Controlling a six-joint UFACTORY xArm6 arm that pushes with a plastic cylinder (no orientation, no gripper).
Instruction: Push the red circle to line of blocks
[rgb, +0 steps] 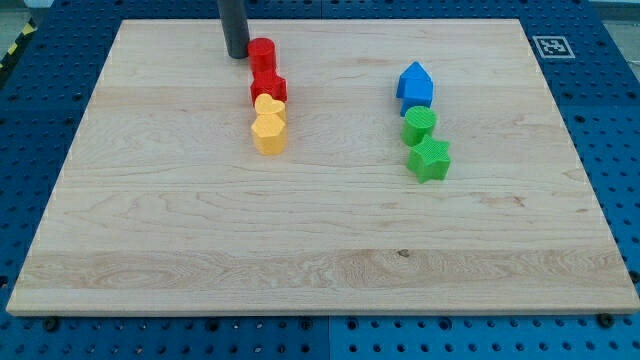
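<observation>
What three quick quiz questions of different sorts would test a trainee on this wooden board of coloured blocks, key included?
1. True or false: my tip sits at the view's left of the red circle block.
2. Which block lies just below the red circle: A the red star block, B the blue house-shaped block, C the green star block?
3. Fill in: the right column's top block is ____.

Key: 1 true; 2 A; 3 blue.

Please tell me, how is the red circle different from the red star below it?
The red circle has a round, smooth outline, while the red star has pointed corners. The red circle sits at the top end of the left line, nearer the view's top; the red star sits under it, above the yellow heart. My tip stands right beside the red circle on its left, but apart from the red star. Both are red and seem similar in height.
</observation>
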